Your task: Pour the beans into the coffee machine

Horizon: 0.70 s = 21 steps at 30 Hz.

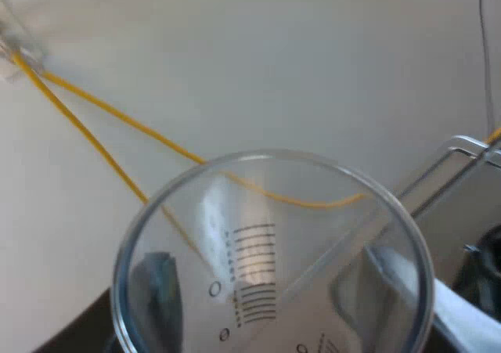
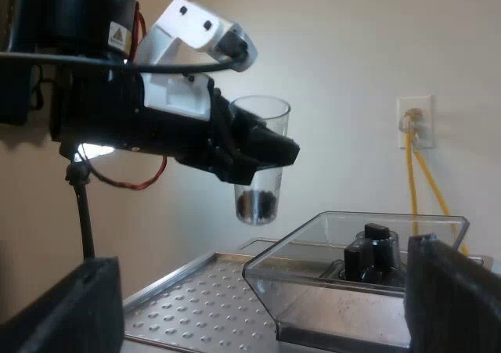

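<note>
My left gripper (image 1: 266,290) is shut on the clear measuring glass (image 1: 270,251); its fingers (image 1: 156,290) show through the wall of the glass. From the right wrist view, the measuring glass (image 2: 261,161) hangs upright in the left gripper (image 2: 258,153), with dark beans (image 2: 256,204) at its bottom. It is held above the machine's perforated metal top (image 2: 200,306), just beside the clear bean hopper (image 2: 352,251), which has a black knob (image 2: 374,255) inside. My right gripper (image 2: 258,306) is open near the hopper, with nothing between its fingers (image 2: 70,306).
A plain wall stands behind the machine, with a socket (image 2: 413,120) and yellow cables (image 2: 415,173) running down from it. A thin black stand (image 2: 82,212) rises beside the machine. A metal edge of the machine (image 1: 454,165) lies beyond the glass.
</note>
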Motion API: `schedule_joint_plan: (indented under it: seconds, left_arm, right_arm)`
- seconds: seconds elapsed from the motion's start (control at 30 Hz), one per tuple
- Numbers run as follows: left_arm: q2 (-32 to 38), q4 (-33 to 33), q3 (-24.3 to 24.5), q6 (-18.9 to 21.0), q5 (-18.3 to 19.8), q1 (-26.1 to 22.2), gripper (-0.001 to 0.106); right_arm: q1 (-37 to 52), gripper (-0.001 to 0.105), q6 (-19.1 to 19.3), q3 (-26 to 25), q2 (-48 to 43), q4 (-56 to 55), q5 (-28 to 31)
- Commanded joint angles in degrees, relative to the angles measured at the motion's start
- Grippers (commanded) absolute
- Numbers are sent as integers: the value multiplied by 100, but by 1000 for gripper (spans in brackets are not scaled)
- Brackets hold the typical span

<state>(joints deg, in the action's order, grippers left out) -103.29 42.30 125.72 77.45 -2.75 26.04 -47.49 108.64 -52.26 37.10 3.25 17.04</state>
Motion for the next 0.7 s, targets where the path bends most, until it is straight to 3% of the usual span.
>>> schedule_joint_plan:
  seconds: [0.03,0.13,0.37,0.5,0.7]
  left_arm:
    - [18,-394,63,-821,-389,154,28]
    - [18,-686,63,-1351,-391,228,28]
    - [15,-975,63,-3093,-391,245,28]
    - [15,-974,63,-3459,-391,245,28]
    - [-14,-961,51,-4742,-391,245,28]
  right_arm:
    - [-12,79,43,-39,-58,37,-48]
    - [-12,79,43,-39,-58,37,-48]
    - [-12,79,43,-39,-58,37,-48]
    - [-12,79,43,-39,-58,37,-48]
    - [-12,79,43,-39,-58,37,-48]
